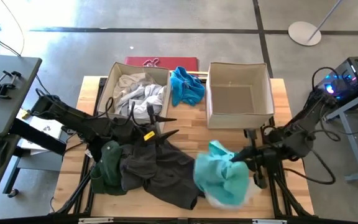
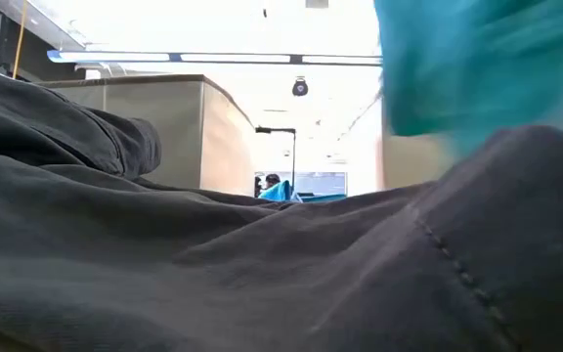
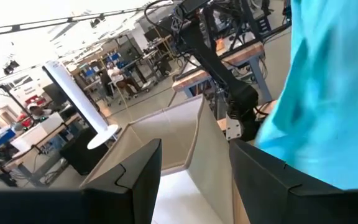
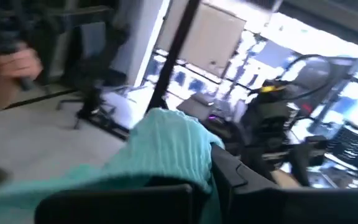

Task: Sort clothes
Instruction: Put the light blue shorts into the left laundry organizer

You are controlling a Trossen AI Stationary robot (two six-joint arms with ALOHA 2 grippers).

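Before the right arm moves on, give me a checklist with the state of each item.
1. Right gripper shut on the teal garment: ok.
2. Teal garment clear of the table: cannot tell; it hangs bunched over the front edge area.
3. Right bin has room: ok, it looks empty.
4. Left gripper out of the way: ok, open over the dark pile, apart from the right arm.
5. Left bin already holds pale clothes: ok.
6. Blue garment lies between the bins, unsorted: not ok.

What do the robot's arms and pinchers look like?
Two dark, almost black jointed arms, one from each side of the table. The left gripper has long, pointed black fingers and a small yellow tag beside it. The right gripper is black too, with dark cables running back along its arm.
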